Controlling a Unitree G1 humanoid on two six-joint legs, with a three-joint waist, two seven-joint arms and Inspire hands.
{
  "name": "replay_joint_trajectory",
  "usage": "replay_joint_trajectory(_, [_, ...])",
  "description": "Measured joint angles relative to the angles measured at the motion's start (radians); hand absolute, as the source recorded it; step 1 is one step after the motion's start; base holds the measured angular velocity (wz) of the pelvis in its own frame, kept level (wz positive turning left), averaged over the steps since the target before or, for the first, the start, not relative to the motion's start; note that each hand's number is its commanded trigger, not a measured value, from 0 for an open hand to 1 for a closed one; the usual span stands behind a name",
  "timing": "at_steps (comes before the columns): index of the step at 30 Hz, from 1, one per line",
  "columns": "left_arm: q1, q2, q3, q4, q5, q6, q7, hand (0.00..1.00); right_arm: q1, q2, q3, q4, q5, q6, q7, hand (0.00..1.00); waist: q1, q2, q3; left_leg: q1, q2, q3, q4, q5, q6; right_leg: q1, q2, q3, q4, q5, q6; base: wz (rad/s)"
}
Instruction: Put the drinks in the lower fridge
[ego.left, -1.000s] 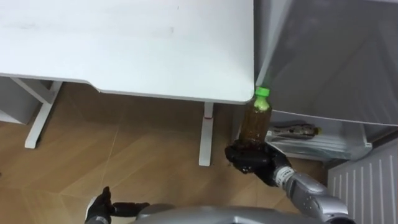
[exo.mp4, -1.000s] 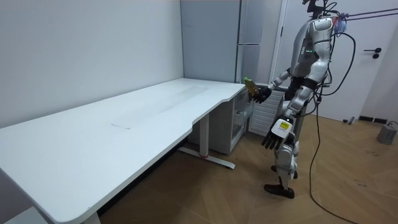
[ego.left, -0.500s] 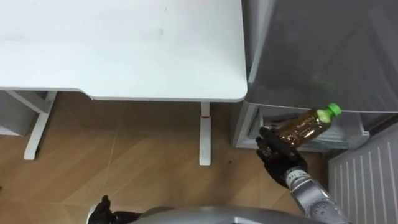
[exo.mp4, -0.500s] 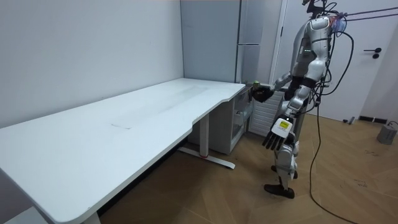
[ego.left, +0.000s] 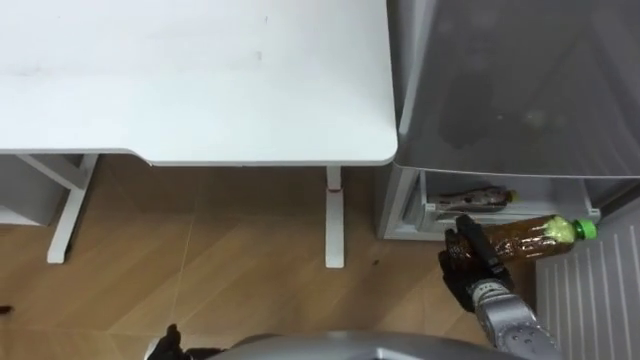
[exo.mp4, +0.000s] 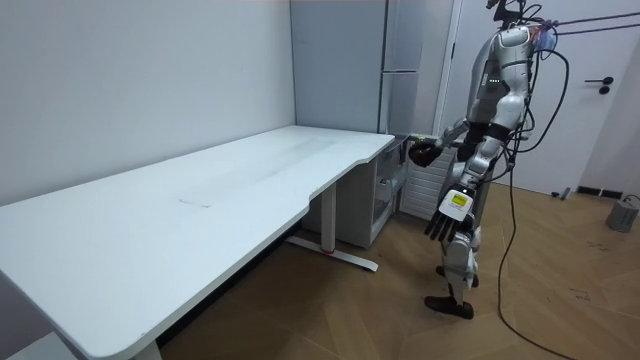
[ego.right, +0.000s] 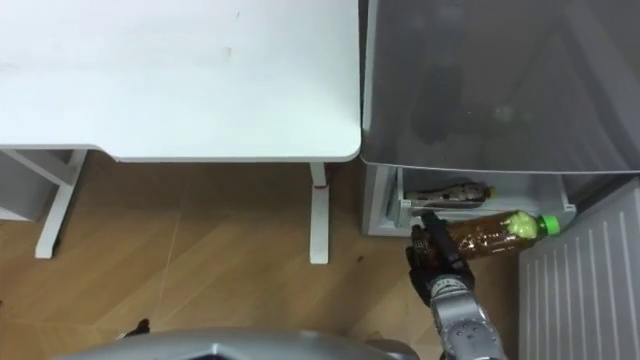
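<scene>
I see the bench (ego.left: 200, 80) on the left, with the fridge (ego.left: 520, 90) just beside its right edge. The fridge's lower compartment (ego.left: 432, 212) stands open with another bottle (ego.left: 475, 198) inside. Just in front, my right hand (ego.left: 468, 268) holds the bottle (ego.left: 530, 238) sideways, cap pointing right.

Bright, even indoor light from overhead. Top of desk (ego.left: 200, 80) washed near-white, soft sheen. Dim shadow band on floor (ego.left: 230, 185) beneath desk edge. Grey fridge door (ego.left: 520, 90) shows faint mottled reflections.
</scene>
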Motion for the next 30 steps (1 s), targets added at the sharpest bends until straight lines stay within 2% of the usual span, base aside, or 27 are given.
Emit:
replay_joint_trajectory(9, [0.02,0.001,0.002,0.0,0.049,0.01,-0.001,0.0,0.0,0.008,-0.053,0.04,0.086,-0.024,0.001,1.0,-0.011,-0.006,0.002,0.012,-0.001,0.013,0.002,0.0,0.0,0.004,0.0,0.023,-0.003,-0.003,0.003,-0.05])
replay_joint_trajectory(19, [0.02,0.005,0.001,0.0,0.069,0.012,-0.003,0.0,-0.001,0.02,-0.053,0.04,0.092,-0.025,0.004,1.0,-0.011,-0.017,0.0064,0.016,-0.001,0.015,0.002,0.0,0.0,0.0,0.0,0.027,-0.002,-0.004,0.004,0.0])
replay_joint_trajectory(30, [0.027,0.009,0.001,-0.002,0.089,0.019,-0.015,0.0,-0.002,0.019,-0.054,0.04,0.09,-0.024,0.017,1.0,-0.01,-0.022,0.0062,0.006,-0.002,0.01,0.007,0.0,0.0,0.004,0.0,0.017,-0.003,-0.004,0.004,0.01])
